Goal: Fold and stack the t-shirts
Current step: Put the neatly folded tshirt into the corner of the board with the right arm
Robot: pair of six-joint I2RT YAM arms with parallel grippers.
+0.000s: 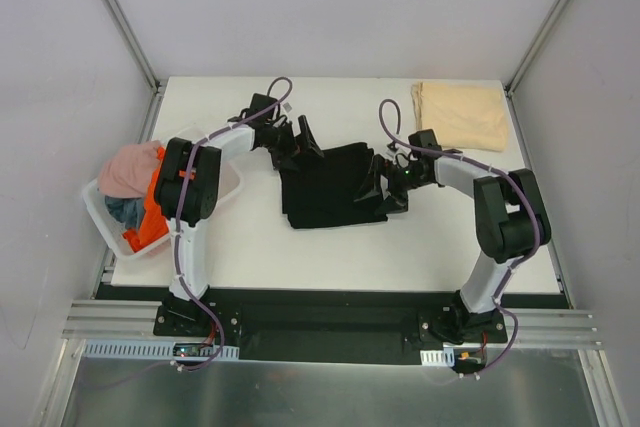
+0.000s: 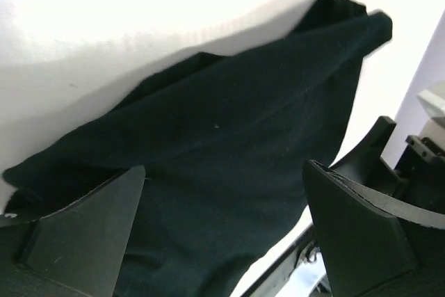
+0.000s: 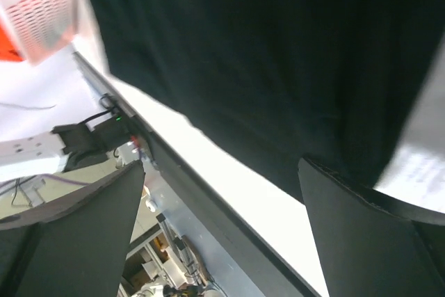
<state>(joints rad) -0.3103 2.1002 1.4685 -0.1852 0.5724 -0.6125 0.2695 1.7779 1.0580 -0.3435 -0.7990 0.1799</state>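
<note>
I have both arms over the black t-shirt [image 1: 325,190], which lies partly folded in a rough rectangle at the middle of the table [image 1: 250,259]. My left gripper [image 2: 224,169] is at the shirt's upper left corner, where a flap of cloth stands up off the surface. My right gripper [image 3: 221,166] is at its right edge. Both wrist views show my fingers spread wide with dark cloth beyond them and nothing pinched, so neither hand holds anything. I judge the step in hand to be taking two fresh grips for the next fold. To do it well I should bring each pair of fingers down over a single clean edge rather than a bunched ridge. I should close on both layers together and lift the two sides evenly so the fold line runs straight. A lopsided lift would drag the shirt across the table and wrinkle the lower layer. The tan t-shirt [image 1: 462,115] sits folded at the upper right of the table, well apart, and looks like the place to stack this one. The pink [image 1: 128,169], orange [image 1: 152,211] and grey-blue [image 1: 124,211] shirts wait heaped in the white basket [image 1: 100,215] at the left edge.
</note>
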